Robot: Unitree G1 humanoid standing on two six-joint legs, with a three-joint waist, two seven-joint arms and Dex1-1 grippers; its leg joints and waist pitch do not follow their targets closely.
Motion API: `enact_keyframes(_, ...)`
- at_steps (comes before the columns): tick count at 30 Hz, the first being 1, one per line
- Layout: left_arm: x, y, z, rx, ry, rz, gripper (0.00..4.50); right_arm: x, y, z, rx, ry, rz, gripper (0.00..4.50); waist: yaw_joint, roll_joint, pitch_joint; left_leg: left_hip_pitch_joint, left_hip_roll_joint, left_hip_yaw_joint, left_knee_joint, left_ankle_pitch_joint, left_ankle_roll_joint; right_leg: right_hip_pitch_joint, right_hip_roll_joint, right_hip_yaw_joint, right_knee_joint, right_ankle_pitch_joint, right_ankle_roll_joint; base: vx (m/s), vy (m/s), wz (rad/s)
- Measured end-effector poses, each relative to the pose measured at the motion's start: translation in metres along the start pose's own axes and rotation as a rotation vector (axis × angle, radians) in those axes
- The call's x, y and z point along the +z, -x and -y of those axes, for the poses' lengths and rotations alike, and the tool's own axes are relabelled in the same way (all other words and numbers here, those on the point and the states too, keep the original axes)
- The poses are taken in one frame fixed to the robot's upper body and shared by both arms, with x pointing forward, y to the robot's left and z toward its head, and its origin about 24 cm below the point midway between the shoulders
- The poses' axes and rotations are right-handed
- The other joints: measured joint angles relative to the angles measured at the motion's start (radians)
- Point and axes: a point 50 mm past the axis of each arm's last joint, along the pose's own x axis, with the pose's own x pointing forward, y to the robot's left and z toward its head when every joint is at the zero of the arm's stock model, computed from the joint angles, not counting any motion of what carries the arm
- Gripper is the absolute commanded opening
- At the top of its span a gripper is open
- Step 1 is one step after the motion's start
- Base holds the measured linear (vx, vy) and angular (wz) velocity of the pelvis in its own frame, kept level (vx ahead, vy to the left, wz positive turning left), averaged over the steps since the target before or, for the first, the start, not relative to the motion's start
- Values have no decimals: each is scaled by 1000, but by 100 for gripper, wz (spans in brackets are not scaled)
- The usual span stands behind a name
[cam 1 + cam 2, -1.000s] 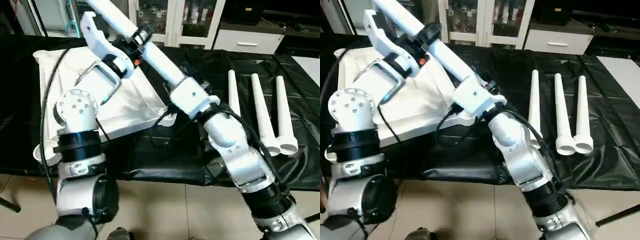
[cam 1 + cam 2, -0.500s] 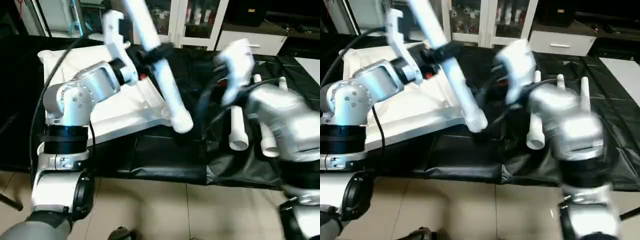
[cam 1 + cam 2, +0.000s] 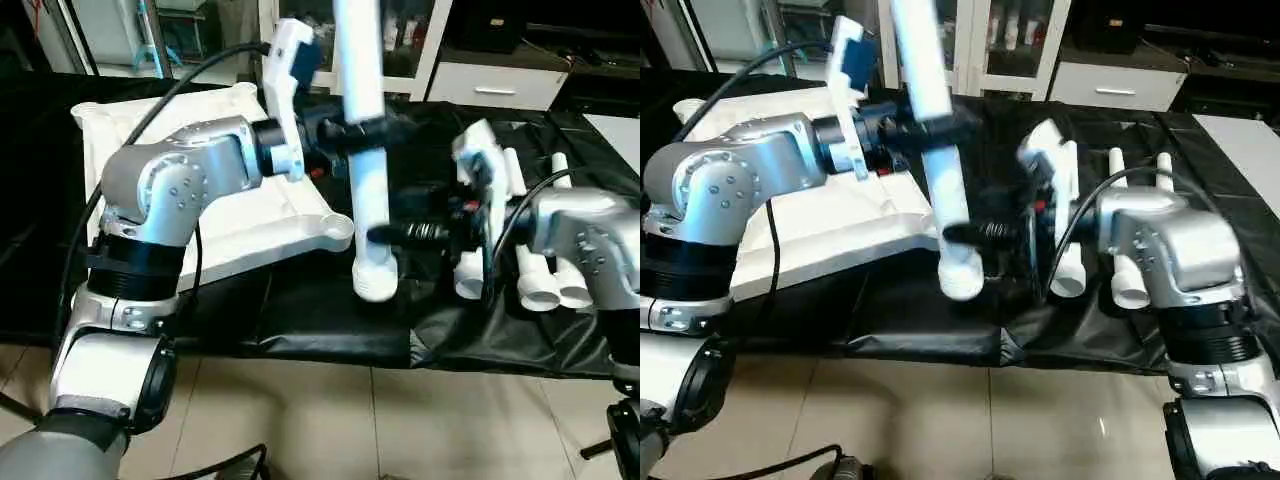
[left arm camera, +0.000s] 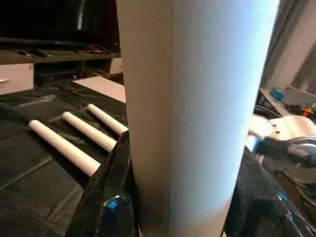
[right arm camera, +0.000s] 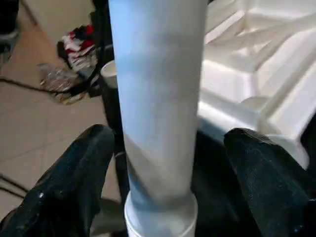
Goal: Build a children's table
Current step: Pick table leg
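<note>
My left gripper (image 3: 352,128) is shut on a white tapered leg (image 3: 368,190), holding it nearly upright. The leg's wide end (image 3: 376,283) hangs just off the tabletop's near right corner socket (image 3: 334,232). In the left wrist view the leg (image 4: 192,108) sits tight between the black fingers (image 4: 106,197). The white tabletop (image 3: 215,195) lies underside up on the left. My right gripper (image 3: 400,233) reaches in from the right, open. Its fingers (image 5: 74,173) stand either side of the lower leg (image 5: 158,98) with gaps.
Three more white legs (image 3: 540,275) lie side by side on the black-covered work table (image 3: 330,320), under my right forearm. The table's front edge drops to a tiled floor (image 3: 380,420). White cabinets (image 3: 500,80) stand behind.
The left arm has swung the leg from a slant over the tabletop to nearly upright. My right gripper let go, pulled back right, then returned open around the lower leg.
</note>
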Motion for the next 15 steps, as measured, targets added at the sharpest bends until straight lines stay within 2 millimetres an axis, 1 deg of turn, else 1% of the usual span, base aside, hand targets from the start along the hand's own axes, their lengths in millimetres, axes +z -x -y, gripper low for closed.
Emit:
enact_keyframes(8,-3,-6,11,-100,-36,-45,179,-1,-9,-3,65,7,-48,392,11,0,0,0,0,0,0,0,0,0,0,0,0,0,0,0,0,0)
enact_keyframes(11,-4,-7,13,-117,-43,-56,179,-4,-12,-5,97,0,-69,392,15,0,0,0,0,0,0,0,0,0,0,0,0,0,0,0,0,0)
enact_keyframes(12,-4,-7,13,-118,-43,-57,179,-5,-12,-6,102,-1,-71,355,16,0,0,0,0,0,1,0,0,0,0,0,0,0,0,0,0,0)
enact_keyframes(14,-4,-7,13,-124,-46,-57,179,-6,-13,-7,112,-1,-78,355,16,0,0,0,0,0,1,0,0,0,0,0,0,0,0,0,0,0)
enact_keyframes(15,-4,-8,13,-125,-50,-59,179,-6,-13,-7,115,-2,-80,349,16,0,0,0,0,0,1,0,0,0,0,0,0,0,0,0,0,0)
